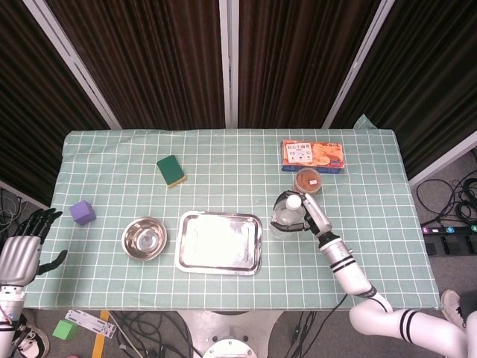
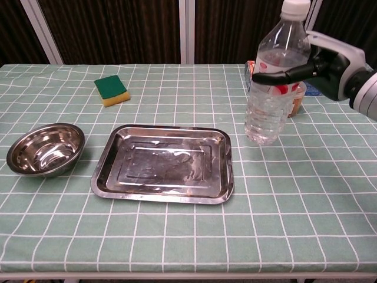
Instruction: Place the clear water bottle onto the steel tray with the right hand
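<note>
Now the right hand wraps its fingers around the upper body of the clear water bottle, a high grip below the cap that leaves the base free to be set down. Judging from the chest view, the bottle hangs upright and appears lifted off the checked tablecloth, just off the steel tray toward 3 o'clock; placing it likely calls for a short carry toward 9 o'clock, then a straight descent so the tall bottle does not topple. Behind the bottle, toward 12 o'clock, stand a small brown jar and a snack box. Beyond the tray at 9 o'clock sits a steel bowl, with a green sponge toward 11 o'clock and a purple cube farther out. At the left table edge the left hand hangs off the table, fingers spread, holding nothing.
</note>
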Tool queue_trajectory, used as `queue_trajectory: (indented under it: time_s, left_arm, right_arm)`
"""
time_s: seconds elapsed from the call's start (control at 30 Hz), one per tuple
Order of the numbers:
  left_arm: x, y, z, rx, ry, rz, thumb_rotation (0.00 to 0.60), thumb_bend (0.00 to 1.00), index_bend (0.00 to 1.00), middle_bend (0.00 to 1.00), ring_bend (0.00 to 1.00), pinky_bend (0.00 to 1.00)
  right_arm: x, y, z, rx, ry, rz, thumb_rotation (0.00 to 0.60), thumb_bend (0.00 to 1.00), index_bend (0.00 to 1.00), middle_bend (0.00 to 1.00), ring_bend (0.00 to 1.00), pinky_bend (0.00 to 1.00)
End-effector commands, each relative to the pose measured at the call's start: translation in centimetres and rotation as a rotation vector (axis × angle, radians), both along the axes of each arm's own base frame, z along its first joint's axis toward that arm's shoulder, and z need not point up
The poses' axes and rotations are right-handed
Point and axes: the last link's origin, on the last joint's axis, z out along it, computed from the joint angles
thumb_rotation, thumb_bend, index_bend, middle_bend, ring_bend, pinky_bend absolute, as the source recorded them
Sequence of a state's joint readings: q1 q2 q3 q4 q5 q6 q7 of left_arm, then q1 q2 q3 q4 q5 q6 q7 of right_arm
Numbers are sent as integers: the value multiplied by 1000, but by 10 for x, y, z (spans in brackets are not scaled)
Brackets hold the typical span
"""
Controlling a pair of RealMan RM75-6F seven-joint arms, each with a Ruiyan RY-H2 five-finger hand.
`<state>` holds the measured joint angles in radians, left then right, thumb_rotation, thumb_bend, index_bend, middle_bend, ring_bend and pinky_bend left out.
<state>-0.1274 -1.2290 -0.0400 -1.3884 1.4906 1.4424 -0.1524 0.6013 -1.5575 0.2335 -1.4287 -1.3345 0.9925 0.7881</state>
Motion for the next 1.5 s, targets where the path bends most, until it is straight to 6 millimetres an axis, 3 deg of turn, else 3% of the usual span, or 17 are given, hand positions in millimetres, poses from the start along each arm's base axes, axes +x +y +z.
queue_trajectory:
  time_s: [0.03, 0.13, 0.2, 0.4, 0.5, 0.77, 0.87, 1.0, 1.1, 1.17, 1.33, 1.4, 1.5]
  left_arm:
    - [0, 1, 1, 1, 1, -1, 600, 283, 185, 207, 110, 192]
    - [1, 2, 0, 2, 0, -2, 600, 283, 185, 207, 110, 192]
    - [2, 3, -1, 1, -1, -1, 600, 282, 185, 207, 109, 192]
    - [0, 1, -5, -10, -1, 3, 600, 282, 185, 207, 109, 192]
    - [-1, 0, -4, -11, 4, 7, 600, 282, 185, 207, 109, 192]
    - [2, 3, -4, -11, -1, -3, 600, 282, 185, 207, 110, 192]
    - [1, 3, -3, -11, 3, 0, 600, 282, 185, 207, 110, 192]
    - [-2, 1, -2, -9, 2, 14, 600, 282, 185, 207, 110, 192]
    - [-2, -1, -2, -9, 3, 16, 600, 283, 185, 207, 109, 192]
    - [-3, -1, -2, -8, 1, 17, 600, 282, 185, 207, 110, 192]
    - [-3, 1, -2, -11, -11, 15, 600, 283, 185, 207, 110, 192]
    - [-3, 0, -4, -19, -11, 11, 600, 283, 185, 207, 110, 192]
    - [-3, 0, -5, -21, -9, 6, 600, 282, 185, 207, 110, 192]
  right_arm:
    - [20, -1, 6, -39, -45, 67, 600, 207, 703, 568, 389, 446]
    - [44, 0, 27, -100, -88, 146, 600, 203, 703, 569, 389, 446]
    - [44, 2, 33, -119, -82, 151, 600, 203, 704, 569, 389, 446]
    - [-13, 2, 3, -11, 2, -41, 600, 211, 704, 569, 389, 446]
    - [-20, 3, -7, 6, 10, -50, 600, 220, 704, 569, 389, 446]
    - [7, -11, 22, -112, -35, 43, 600, 223, 707, 572, 389, 446]
    - [29, -15, 8, -65, -53, 66, 600, 224, 707, 573, 389, 446]
    - [70, -15, -32, 27, -64, 119, 600, 225, 707, 573, 389, 446]
    - [85, -13, -41, 29, -76, 142, 600, 225, 708, 573, 389, 446]
    - [80, -14, -34, -3, -66, 143, 600, 224, 708, 573, 389, 446]
    - [40, -20, 1, -89, -50, 59, 600, 224, 708, 573, 389, 446]
    - [32, -16, -1, -67, -51, 36, 600, 223, 708, 574, 389, 446]
    - [42, -9, -19, -9, -52, 61, 600, 223, 710, 574, 389, 446]
